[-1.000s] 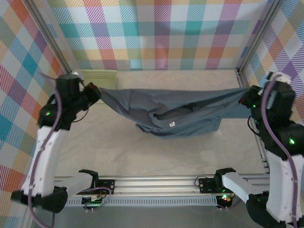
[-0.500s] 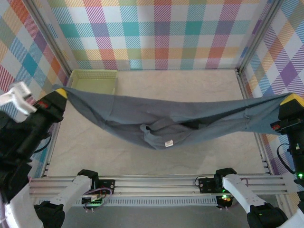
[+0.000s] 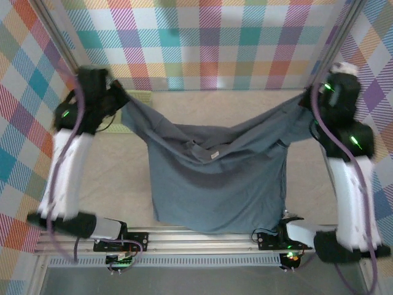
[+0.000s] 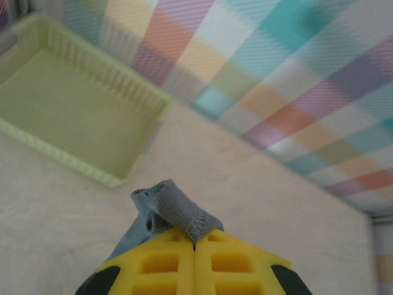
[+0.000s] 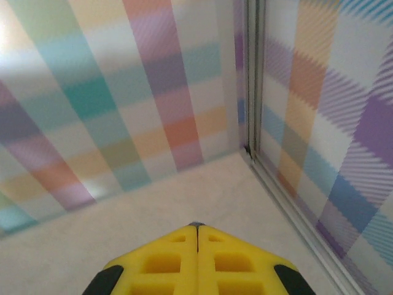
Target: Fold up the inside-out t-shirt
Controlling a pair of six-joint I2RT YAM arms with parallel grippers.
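The inside-out t-shirt [image 3: 215, 178], slate blue-grey and wrinkly, is stretched between both arms with its body spread flat toward the near rail. A small white tag [image 3: 215, 155] shows near its sagging top edge. My left gripper [image 3: 120, 98] is shut on the shirt's upper left corner; in the left wrist view a stitched hem [image 4: 175, 209] sticks out of the closed yellow fingers [image 4: 194, 238]. My right gripper [image 3: 307, 101] is shut on the upper right corner; just a sliver of grey cloth [image 5: 196, 225] peeks from its closed fingertips [image 5: 197, 230].
A pale yellow-green mesh basket [image 4: 73, 117] [image 3: 140, 95] stands at the far left by the plaid back wall, partly behind the left arm. A metal frame post [image 5: 250, 92] runs up the far right corner. The aluminium rail [image 3: 202, 236] crosses the near edge under the shirt's hem.
Both arms stayed high and moved a little farther back. The shirt, which hung bunched between them, now hangs open with its body spread down to the near rail.
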